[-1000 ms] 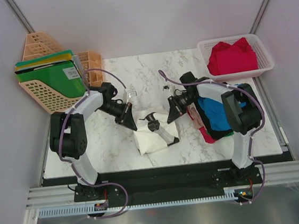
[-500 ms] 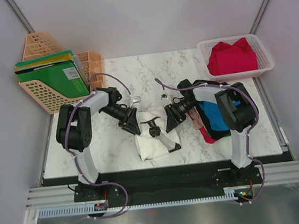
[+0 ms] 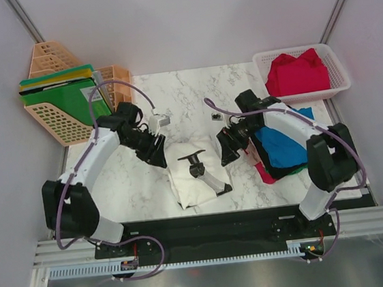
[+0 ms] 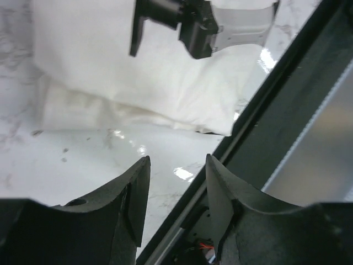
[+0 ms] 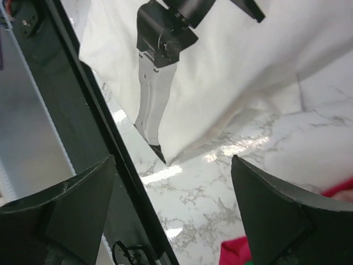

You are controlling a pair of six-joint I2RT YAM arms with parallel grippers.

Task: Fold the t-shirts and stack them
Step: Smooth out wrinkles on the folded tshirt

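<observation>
Plainly, the white t-shirt (image 3: 194, 179) lies folded into a compact rectangle on the marble table (image 3: 133, 185), its dark print facing up. The left gripper (image 3: 155, 149) hovers just off its far-left corner and the right gripper (image 3: 227, 148) just off its right edge. Both stand with fingers spread, nothing between them, touching no cloth. Right of the white t-shirt sits the stack (image 3: 282, 146), bright blue on top over black and red layers. Farther right and beyond, 1 red t-shirt (image 3: 297, 72) lies crumpled in the mesh basket (image 3: 340, 76). I judge the white fold finished. What remains is placing it on the stack, then folding the red t-shirt.
</observation>
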